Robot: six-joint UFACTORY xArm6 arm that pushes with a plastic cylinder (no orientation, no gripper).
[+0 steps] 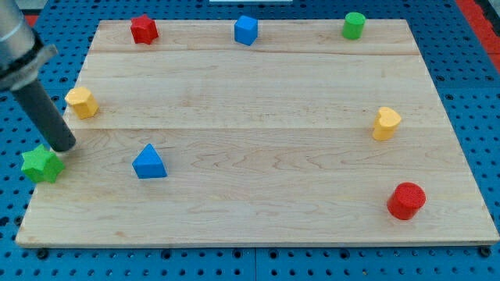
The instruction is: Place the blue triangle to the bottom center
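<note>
The blue triangle lies on the wooden board, at the lower left. My tip is at the board's left edge, to the left of the blue triangle and apart from it. The tip sits just above and to the right of a green star and looks close to touching it. A yellow block lies above the tip.
A red star, a blue cube and a green cylinder line the top edge. A yellow heart-shaped block is at the right. A red cylinder is at the lower right.
</note>
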